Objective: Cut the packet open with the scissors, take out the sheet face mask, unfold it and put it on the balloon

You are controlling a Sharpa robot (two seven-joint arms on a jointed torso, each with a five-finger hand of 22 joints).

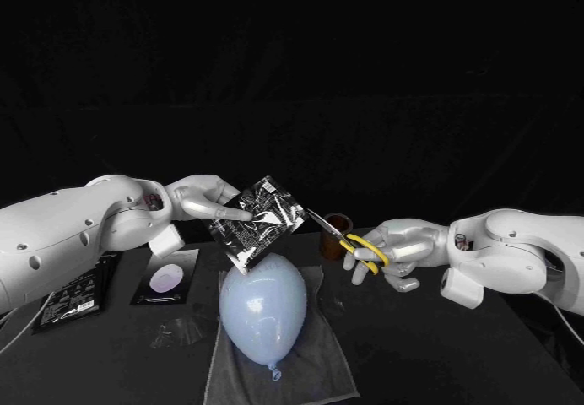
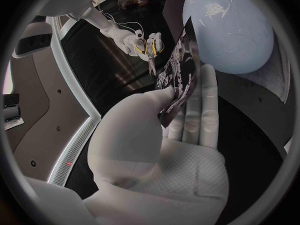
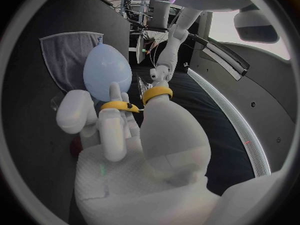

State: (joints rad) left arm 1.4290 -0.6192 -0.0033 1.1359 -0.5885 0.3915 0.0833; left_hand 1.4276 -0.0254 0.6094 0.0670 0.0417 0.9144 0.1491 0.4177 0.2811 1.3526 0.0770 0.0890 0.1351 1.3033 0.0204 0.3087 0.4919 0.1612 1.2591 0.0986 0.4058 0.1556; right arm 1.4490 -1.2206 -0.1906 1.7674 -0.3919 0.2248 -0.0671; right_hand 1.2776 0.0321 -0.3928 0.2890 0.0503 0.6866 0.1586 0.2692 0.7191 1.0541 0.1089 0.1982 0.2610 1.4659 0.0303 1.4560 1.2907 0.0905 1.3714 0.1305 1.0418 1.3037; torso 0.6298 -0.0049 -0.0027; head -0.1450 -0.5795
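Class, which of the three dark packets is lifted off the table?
The glossy packet held by the left hand above the balloon; the other two lie flat on the table.

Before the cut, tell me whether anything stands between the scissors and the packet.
Nothing visible. The scissors in the right hand point at the packet, which the left hand holds above the balloon; only air lies between.
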